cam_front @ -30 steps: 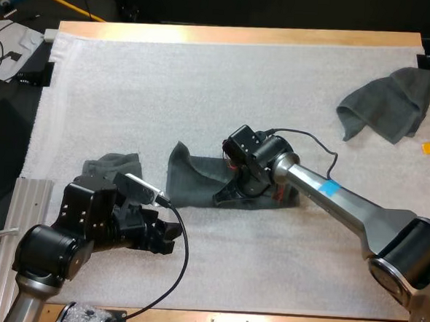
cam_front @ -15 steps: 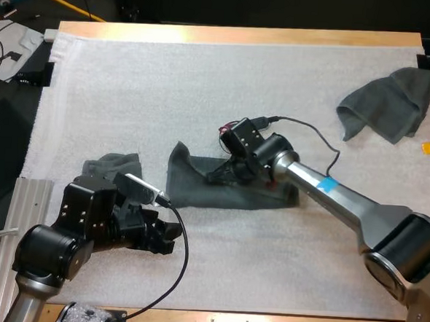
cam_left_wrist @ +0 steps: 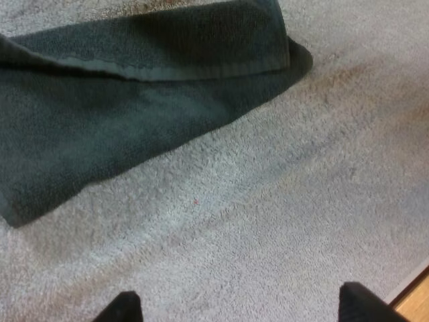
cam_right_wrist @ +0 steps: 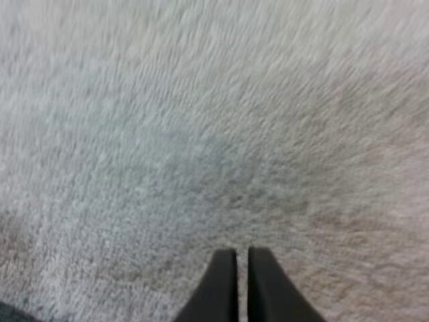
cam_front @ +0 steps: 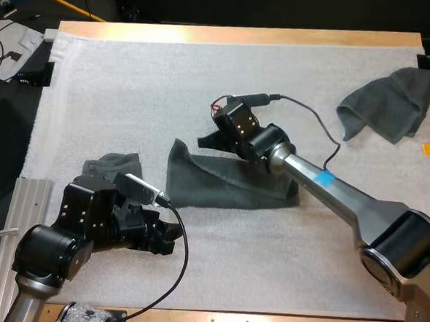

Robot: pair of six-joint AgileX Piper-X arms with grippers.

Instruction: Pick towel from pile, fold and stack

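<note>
Your right hand hangs over bare mat, just past the far edge of the middle towel and clear of the cloth. In the right wrist view its fingers are pressed together with barely a hairline between them. Nothing is caught there, and white pile lies below them.

The middle towel lies near the centre of the mat as a long dark grey-green strip running left to right. Its left end is turned up in a raised fold. Your right arm crosses above its right end.

Your left hand sits low at the near left of the mat, pointing towards the towel's near edge but apart from it. In the left wrist view its fingers stand wide apart with only mat between them, so it holds nothing. Beyond them the towel shows one layer folded over another, with a hem along the upper layer. A strip of the wooden worktop shows at the mat's edge.

A crumpled towel lies at the far right of the mat, well apart from both hands. A small towel lies just behind your left arm. It may be folded, but the arm hides too much of it to say.
</note>
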